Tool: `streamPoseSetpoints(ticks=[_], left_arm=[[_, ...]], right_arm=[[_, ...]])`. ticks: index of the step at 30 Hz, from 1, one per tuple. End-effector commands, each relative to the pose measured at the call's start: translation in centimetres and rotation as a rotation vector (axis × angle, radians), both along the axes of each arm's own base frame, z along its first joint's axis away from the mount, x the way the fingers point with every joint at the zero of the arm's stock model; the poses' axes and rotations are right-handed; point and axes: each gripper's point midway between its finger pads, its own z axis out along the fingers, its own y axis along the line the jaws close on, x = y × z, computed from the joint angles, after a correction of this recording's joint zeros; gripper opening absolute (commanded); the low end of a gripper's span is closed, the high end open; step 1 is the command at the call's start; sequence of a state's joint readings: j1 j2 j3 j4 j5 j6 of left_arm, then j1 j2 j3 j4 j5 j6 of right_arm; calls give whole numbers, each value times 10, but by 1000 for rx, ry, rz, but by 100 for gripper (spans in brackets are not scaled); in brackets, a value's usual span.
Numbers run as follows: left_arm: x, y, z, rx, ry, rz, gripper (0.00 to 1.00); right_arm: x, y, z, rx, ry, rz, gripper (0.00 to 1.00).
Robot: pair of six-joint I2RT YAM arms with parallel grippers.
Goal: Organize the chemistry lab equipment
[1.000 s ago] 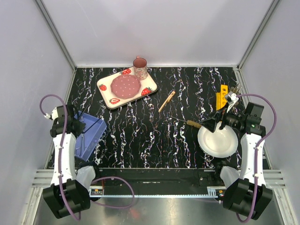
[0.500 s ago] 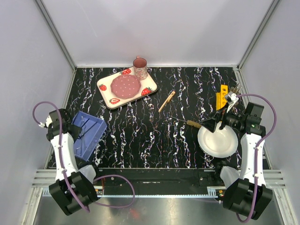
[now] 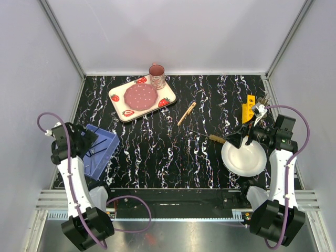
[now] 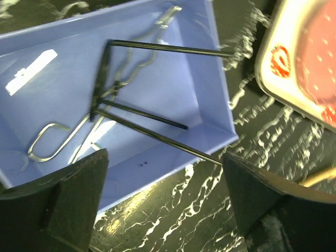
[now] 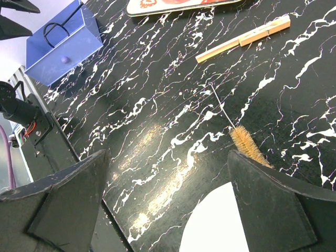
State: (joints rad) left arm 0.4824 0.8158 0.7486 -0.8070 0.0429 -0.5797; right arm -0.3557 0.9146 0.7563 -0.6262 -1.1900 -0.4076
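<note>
We look out between the two dark fingers point(image 5: 68, 205) of the right gripper point(image 5: 168, 168), which stand wide apart and hold nothing. Just ahead lies a small brush with tan bristles and a thin wire handle point(image 5: 248, 148), its bristle end just beside the rim of a round white plate point(image 5: 215, 226). Farther off, a pale wooden clip point(image 5: 244, 37) lies flat on the black, white-veined tabletop point(image 5: 157, 105). At upper left sits a blue plastic bin point(image 5: 73, 42), with a black wire loop point(image 5: 55, 29) rising above its rim. A pale tray's edge point(image 5: 184, 5) shows at the top.
</note>
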Motion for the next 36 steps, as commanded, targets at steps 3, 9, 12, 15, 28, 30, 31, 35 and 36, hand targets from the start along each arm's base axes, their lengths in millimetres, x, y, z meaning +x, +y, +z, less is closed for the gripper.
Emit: streamPoseSetpoints(ticks=[3, 9, 12, 15, 28, 30, 31, 35, 36], left_arm=[[37, -70, 49, -109, -349, -496, 99], [34, -111, 56, -121, -400, -743, 99], [30, -134, 53, -183, -410, -847, 99], [27, -149, 50, -204, -406, -903, 99], [23, -158, 59, -179, -470, -941, 99], [23, -160, 60, -178, -476, -946, 99], [23, -160, 62, -172, -484, -948, 99], [22, -161, 62, -178, -489, -955, 99], [22, -162, 63, -178, -493, -958, 99]], right_arm=[[2, 2, 6, -2, -24, 20, 100], [4, -1, 2, -10, -9, 10, 100], [9, -6, 2, -59, -10, 3, 100], [15, -8, -7, -179, 29, 33, 100], [62, 12, -136, -860, 318, 204, 100], [72, 4, -144, -929, 330, 180, 100], [76, 1, -153, -952, 348, 178, 100], [87, -6, -168, -1014, 353, 178, 100], [88, -6, -172, -1015, 359, 186, 99]])
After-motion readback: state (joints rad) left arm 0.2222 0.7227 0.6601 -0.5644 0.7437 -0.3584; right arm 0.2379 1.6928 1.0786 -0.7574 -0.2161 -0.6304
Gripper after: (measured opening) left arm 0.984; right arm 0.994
